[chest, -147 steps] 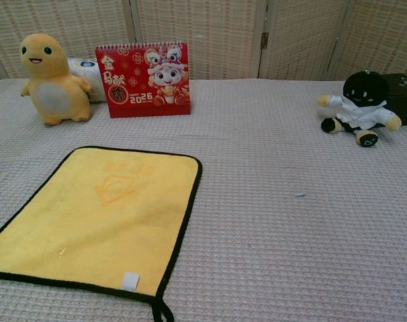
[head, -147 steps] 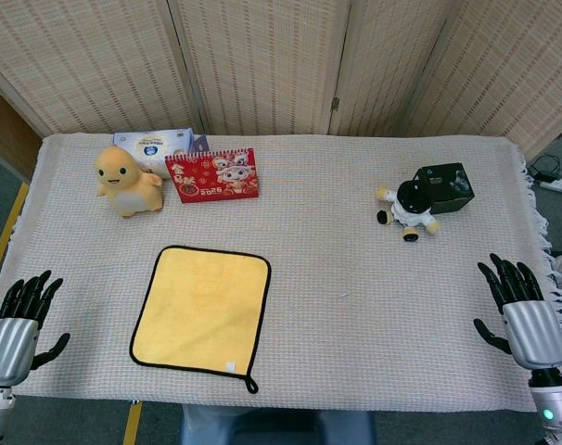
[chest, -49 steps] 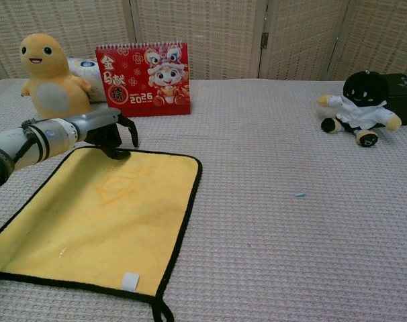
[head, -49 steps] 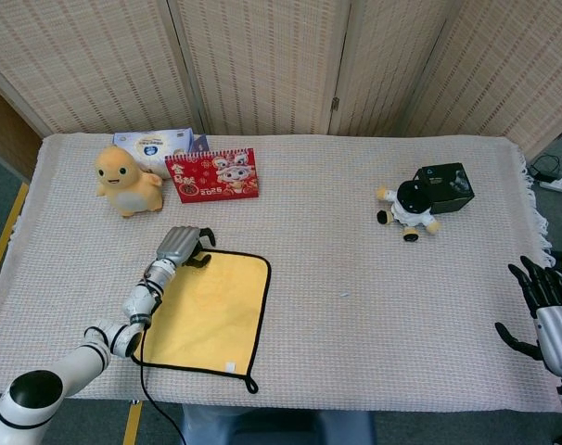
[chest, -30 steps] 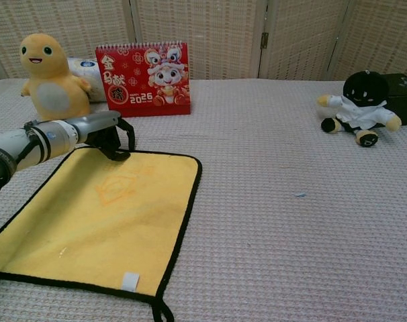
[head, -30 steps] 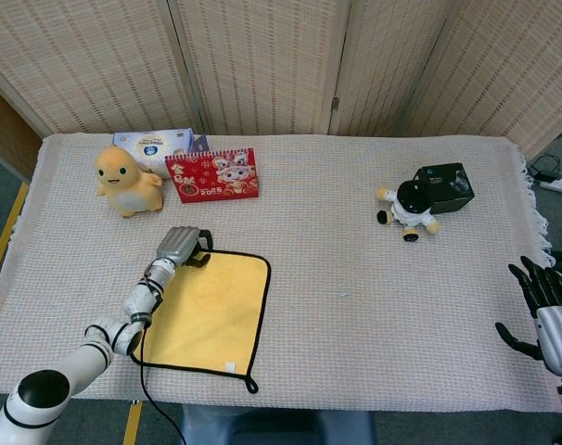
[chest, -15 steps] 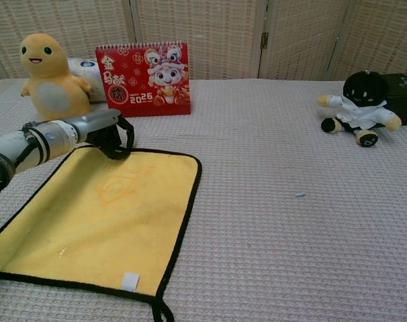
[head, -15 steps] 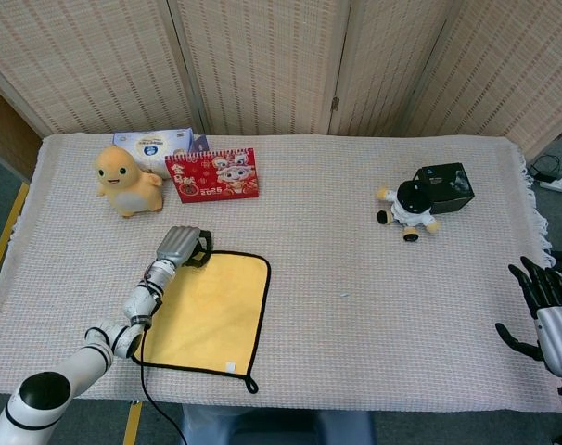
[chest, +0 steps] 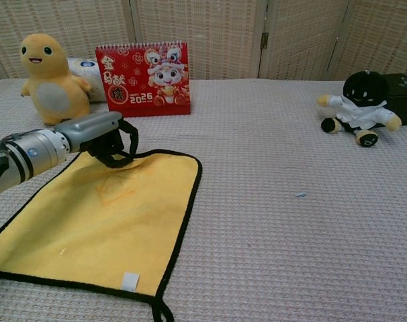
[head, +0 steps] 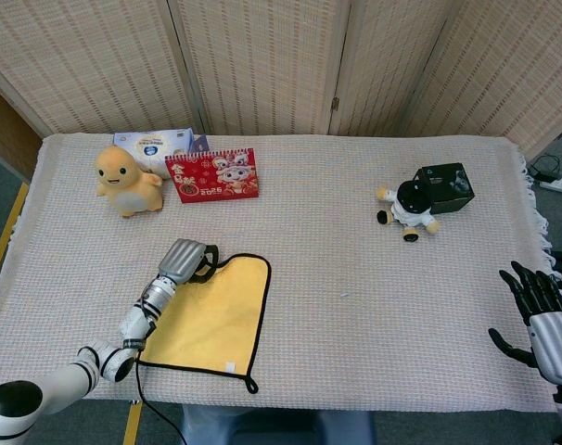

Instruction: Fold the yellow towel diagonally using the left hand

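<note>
Since a moment ago, left hand has seemingly lifted towel corner.

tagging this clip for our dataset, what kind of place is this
Probably a staged indoor robot-teleoperation setup, not a home: a table under woven cloth, folding screens as backdrop, and props laid out, namely a yellow towel, a red calendar and plush toys.

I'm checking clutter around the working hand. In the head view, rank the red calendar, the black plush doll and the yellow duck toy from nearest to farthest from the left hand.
From the left hand:
1. Red calendar, behind it, and yellow duck toy, behind-left: too close to call.
2. Black plush doll, far across on the right.
</note>
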Controlling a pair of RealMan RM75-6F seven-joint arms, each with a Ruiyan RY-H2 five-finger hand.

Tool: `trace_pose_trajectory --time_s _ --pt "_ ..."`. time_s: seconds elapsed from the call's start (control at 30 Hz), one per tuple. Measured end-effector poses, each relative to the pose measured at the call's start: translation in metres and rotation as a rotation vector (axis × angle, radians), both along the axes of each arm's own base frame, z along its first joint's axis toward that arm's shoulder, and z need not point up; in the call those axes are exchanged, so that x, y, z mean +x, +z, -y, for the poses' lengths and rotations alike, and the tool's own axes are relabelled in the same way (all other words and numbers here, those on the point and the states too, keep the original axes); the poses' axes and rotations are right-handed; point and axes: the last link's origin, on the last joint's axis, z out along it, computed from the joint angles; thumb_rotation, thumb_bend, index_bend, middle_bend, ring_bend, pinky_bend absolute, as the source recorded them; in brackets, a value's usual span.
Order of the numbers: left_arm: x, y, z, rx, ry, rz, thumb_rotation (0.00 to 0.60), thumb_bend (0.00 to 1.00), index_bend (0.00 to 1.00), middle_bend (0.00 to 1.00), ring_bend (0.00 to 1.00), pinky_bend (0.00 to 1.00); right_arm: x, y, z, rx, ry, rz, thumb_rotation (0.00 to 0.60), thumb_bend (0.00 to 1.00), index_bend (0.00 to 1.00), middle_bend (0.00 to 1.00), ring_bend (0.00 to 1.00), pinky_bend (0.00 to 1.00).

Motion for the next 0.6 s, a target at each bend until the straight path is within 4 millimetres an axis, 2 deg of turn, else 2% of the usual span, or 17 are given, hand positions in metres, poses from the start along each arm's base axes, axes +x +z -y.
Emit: trace_pose_trajectory --time_s 0.3,0.47,0.6 --pt "-0.002 0.019 0.05 0.042 -0.077 0.006 0.6 0.5 0.68 1.0 1.0 1.0 0.009 -0.004 -0.008 0.007 0.042 0.001 0.6 0.33 0.0 0.0 0.0 0.0" --pt "-0.007 0.021 0.081 0.028 -0.107 -0.028 0.6 0.5 0.68 1.0 1.0 1.0 0.013 -0.007 -0.012 0.023 0.066 0.005 0.6 0.33 0.0 0.0 0.0 0.0" --pt "-0.009 0.023 0.098 0.028 -0.123 -0.037 0.6 0.5 0.68 1.0 1.0 1.0 0.018 -0.008 -0.016 0.025 0.089 0.005 0.6 0.33 0.0 0.0 0.0 0.0"
